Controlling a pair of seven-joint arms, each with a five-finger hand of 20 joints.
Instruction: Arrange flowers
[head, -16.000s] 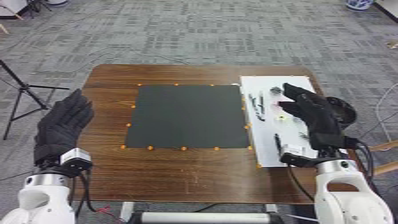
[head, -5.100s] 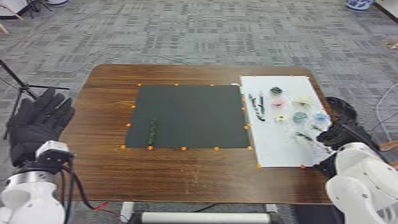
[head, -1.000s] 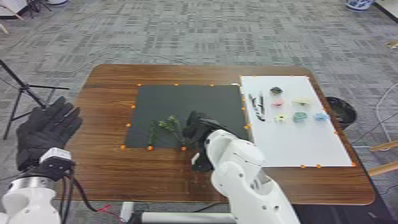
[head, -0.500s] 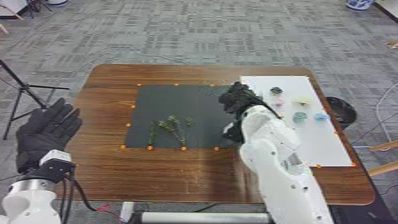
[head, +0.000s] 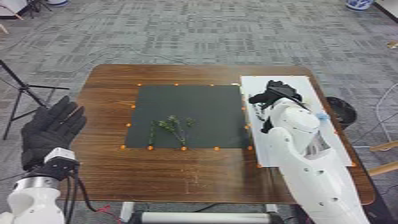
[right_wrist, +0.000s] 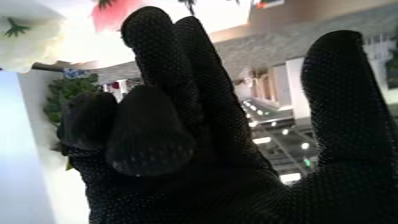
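On the flat, dark square sheet (head: 164, 102) lie thin, feathery green sprigs (head: 181, 132). Right hand (head: 279, 92), ribbed black fabric, over smooth white sheet (head: 336, 152) near ruffled cream flower (right_wrist: 28, 44): thumb spread wide, some fingers straight, others bent; cannot tell whether these hold anything. Left hand (head: 50, 134) beside wooden table (head: 204, 175), fingers straight.

In the head view, the right hand (head: 278, 92) and its arm (head: 306, 167) cover part of the white sheet (head: 267, 149), hiding what lies beneath; a blue flower (head: 322, 117) is partly hidden too. The sprigs (head: 173, 129) are too small for their leaves to be told apart. In the right wrist view, a pink flower (right_wrist: 114, 14) is cut off at the top edge, a pale flower (right_wrist: 31, 45) at the left; greenery (right_wrist: 67, 95) is partly hidden behind the hand, and the room (right_wrist: 275, 117) is blurred.
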